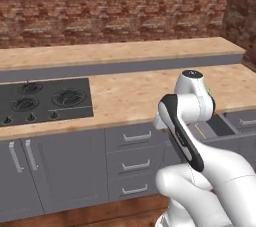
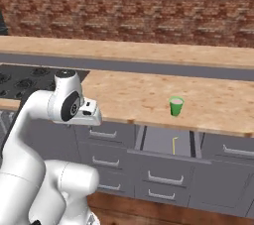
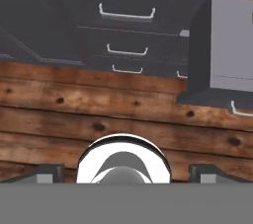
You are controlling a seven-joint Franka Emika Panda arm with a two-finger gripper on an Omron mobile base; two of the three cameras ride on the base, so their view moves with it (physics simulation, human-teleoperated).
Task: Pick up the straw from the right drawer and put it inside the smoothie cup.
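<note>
The right drawer [image 2: 166,141] stands pulled out under the counter edge, and the thin yellowish straw [image 2: 174,144] lies inside it. On the counter just behind it stands the small green smoothie cup [image 2: 176,106], upright. In the left base view the drawer [image 1: 219,125] shows past my arm, with the straw [image 1: 200,130] as a faint line and the cup mostly hidden. My hand [image 2: 89,113] hangs in front of the counter edge, well left of the drawer. My gripper [image 3: 128,172] is open and empty, fingertips [image 3: 48,172] wide apart, facing the floor and the cabinet fronts; the drawer [image 3: 230,50] juts out at the right.
A black gas hob [image 1: 40,102] is set into the wooden counter [image 2: 129,95] at the left. Narrower grey drawers [image 2: 104,147] are stacked left of the open one. A raised ledge and a brick wall [image 1: 115,6] close the back. The floor is wooden planks [image 3: 99,114].
</note>
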